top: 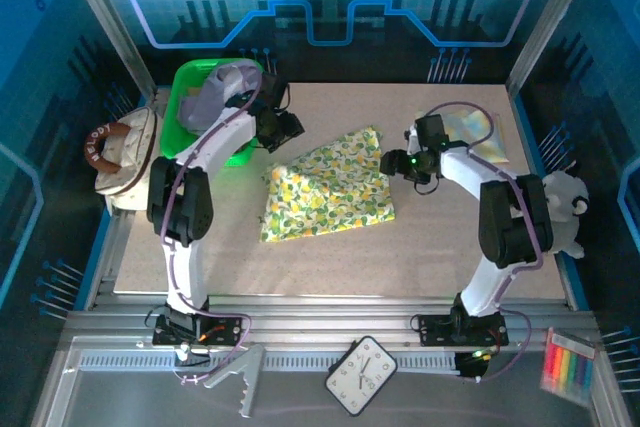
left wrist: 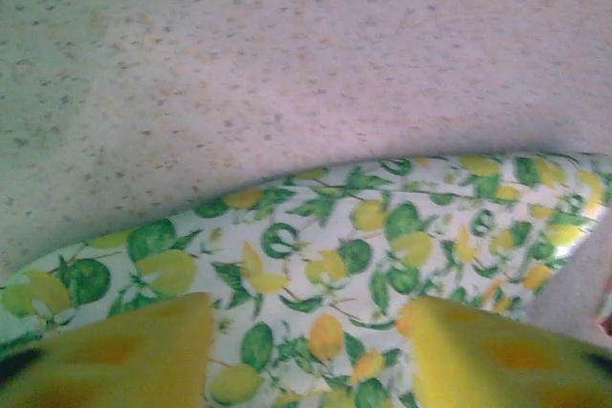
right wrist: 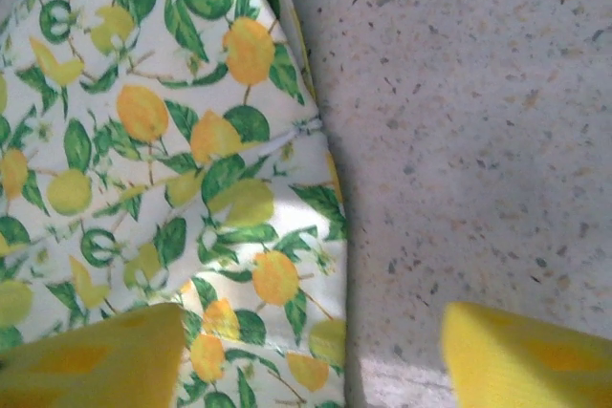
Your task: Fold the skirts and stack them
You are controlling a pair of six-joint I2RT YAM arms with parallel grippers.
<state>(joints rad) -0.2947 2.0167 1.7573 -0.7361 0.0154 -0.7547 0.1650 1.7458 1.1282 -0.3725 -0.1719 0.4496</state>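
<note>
The leaf-print skirt lies slantwise between both arms, one edge just ahead of the left gripper and another straddled by the right gripper, both spread wide and empty.

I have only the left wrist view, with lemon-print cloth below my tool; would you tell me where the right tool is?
Observer: The right tool hovers open at the printed skirt's right edge.
Operator: Thank you. Are other skirts nearby?
Observer: A lavender-grey skirt lies in the green bin at the far left.
Operator: Is anything stacked yet?
Observer: A pale folded cloth lies at the far right; I cannot tell what it is.
</note>
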